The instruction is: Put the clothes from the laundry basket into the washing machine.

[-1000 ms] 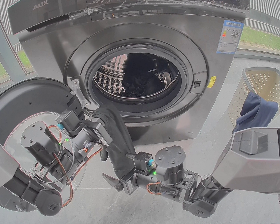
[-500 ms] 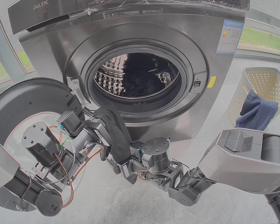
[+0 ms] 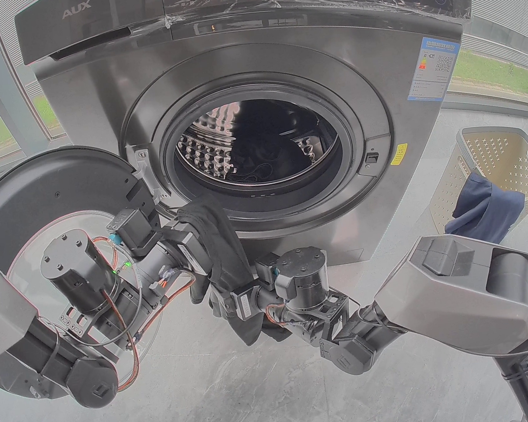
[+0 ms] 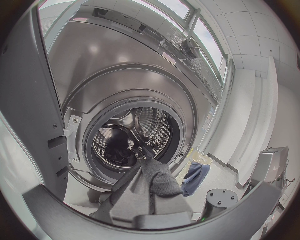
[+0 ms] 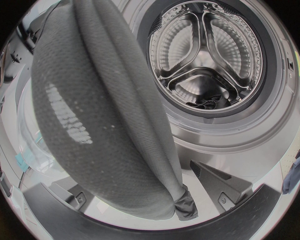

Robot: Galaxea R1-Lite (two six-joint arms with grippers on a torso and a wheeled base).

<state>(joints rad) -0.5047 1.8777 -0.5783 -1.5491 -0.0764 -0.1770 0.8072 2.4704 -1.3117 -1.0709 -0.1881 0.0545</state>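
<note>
**A:** Two grippers on one dark charcoal knit garment, then? Where is it?

**B:** It hangs just in front of the grey front-loading washing machine, below the lower-left rim of its round open drum mouth. The left gripper is clamped on the top fold, and the rest drapes down limp.

**A:** And the right gripper?

**B:** It's down at the hanging tail with its jaws spread. The cloth lies between them, not pinched as far as I can judge.

**A:** How will it handle?

**B:** Light, soft and floppy, I reckon. It will sag and could catch on the rim. I'd gather the tail low so the whole lot goes in together. A blue cloth hangs over the beige perforated laundry basket, well apart on the right.
</note>
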